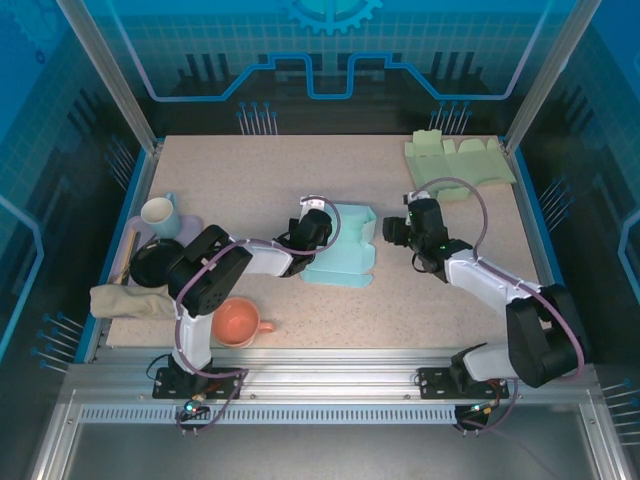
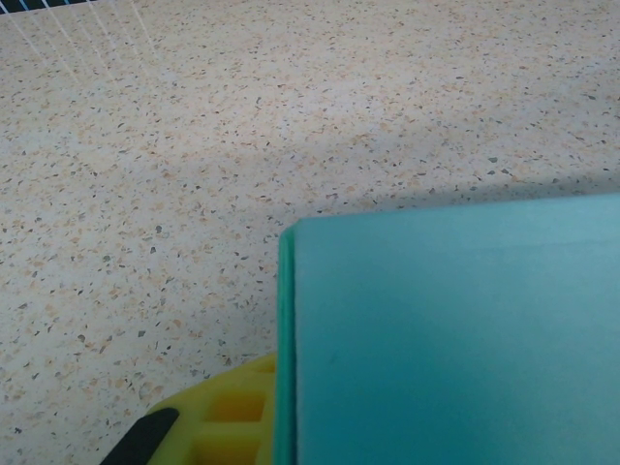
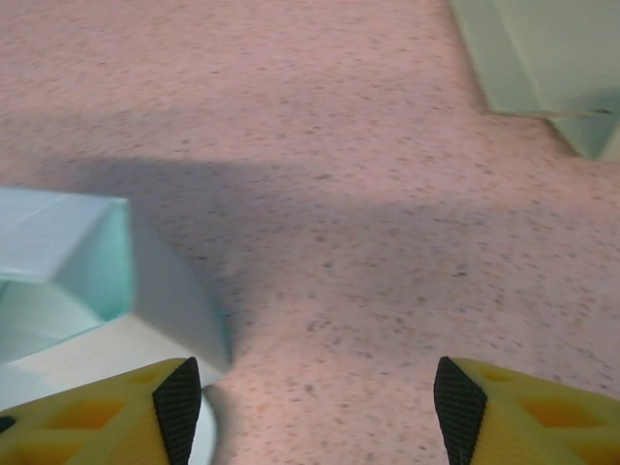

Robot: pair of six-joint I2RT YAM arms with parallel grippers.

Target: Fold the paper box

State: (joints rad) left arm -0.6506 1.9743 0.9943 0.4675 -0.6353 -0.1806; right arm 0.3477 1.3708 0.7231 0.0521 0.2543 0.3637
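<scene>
The teal paper box (image 1: 345, 250) lies partly folded at mid-table, its walls raised. My left gripper (image 1: 318, 228) is at the box's left wall. In the left wrist view a teal panel (image 2: 455, 339) rises right in front of the camera and hides one finger. The other yellow finger (image 2: 228, 412) presses against the panel's edge, so the gripper looks shut on that wall. My right gripper (image 1: 394, 232) hovers just right of the box, open (image 3: 315, 387) over bare table, with the box's corner (image 3: 68, 262) beside its left finger.
An unfolded pale green box (image 1: 460, 160) lies at the back right, also seen at the top of the right wrist view (image 3: 552, 58). On the left stand a light blue mug (image 1: 160, 212), a black bowl (image 1: 155, 262), a beige cloth (image 1: 125, 300) and an orange cup (image 1: 238, 322).
</scene>
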